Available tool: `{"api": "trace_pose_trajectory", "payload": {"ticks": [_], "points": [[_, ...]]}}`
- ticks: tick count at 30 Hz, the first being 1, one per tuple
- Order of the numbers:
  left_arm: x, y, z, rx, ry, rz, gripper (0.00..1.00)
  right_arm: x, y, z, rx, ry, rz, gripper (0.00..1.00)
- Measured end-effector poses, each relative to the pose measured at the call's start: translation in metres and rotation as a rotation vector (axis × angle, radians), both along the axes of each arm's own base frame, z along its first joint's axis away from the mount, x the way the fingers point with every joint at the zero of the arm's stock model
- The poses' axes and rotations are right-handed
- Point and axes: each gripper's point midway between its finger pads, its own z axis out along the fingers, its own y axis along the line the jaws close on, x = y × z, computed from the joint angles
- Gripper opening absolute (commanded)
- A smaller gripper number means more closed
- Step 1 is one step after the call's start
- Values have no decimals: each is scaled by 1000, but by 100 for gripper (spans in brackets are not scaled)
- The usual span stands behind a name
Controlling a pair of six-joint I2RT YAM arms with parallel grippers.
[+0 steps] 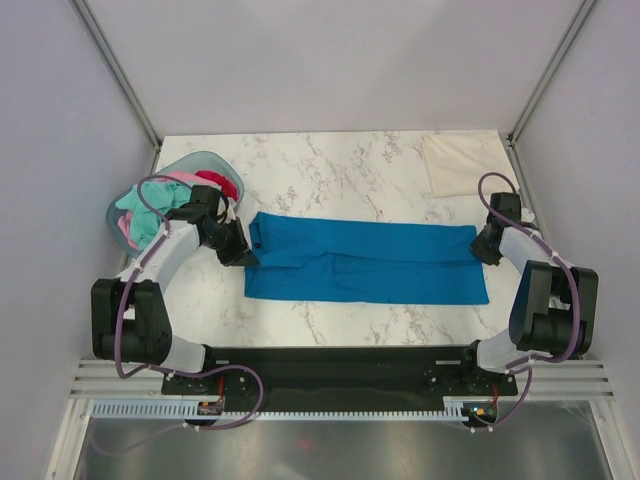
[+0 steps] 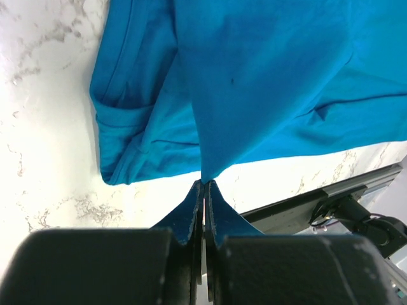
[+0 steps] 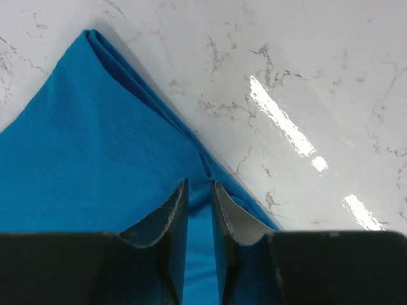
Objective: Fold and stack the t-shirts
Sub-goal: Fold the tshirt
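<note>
The left gripper (image 2: 205,183) is pinched tight on one end of the blue shirt (image 1: 365,262). The right gripper (image 3: 199,184) stands narrowly parted over the other end, and I cannot tell whether it grips. The shirt lies as a long band mid-frame on the table (image 1: 330,165). A cream shirt (image 1: 455,165) sits folded at upper right. More wait in the basket (image 1: 190,158) at left, so most folding seems left.

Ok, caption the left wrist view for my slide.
Left end effector shut on an edge of the blue t-shirt over the marble table.
</note>
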Motion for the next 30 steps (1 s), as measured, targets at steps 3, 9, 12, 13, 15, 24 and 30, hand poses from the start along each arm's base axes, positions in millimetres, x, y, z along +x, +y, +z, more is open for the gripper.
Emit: {"api": "trace_pose_trajectory", "payload": {"ticks": [3, 9, 12, 13, 15, 24, 30], "points": [[-9, -1, -7, -10, 28, -7, 2, -3, 0, 6, 0, -1, -9, 27], [-10, -5, -5, -33, 18, -17, 2, 6, 1, 23, 11, -53, -21, 20], [-11, -6, -3, -40, 8, -20, 2, 9, 3, 24, 20, -63, -23, 19], [-12, -6, -3, -40, 8, -20, 2, 9, 3, 24, 23, -67, -23, 19], [-14, -6, -5, -40, 12, -20, 2, 12, 4, 21, 30, -83, -20, 20], [-15, -6, -10, -39, 13, -19, 2, 5, 11, -16, 69, -2, 1, 27], [-15, -6, -12, -40, 8, -20, 2, 12, 18, 0, 68, -46, 31, 33]]}}
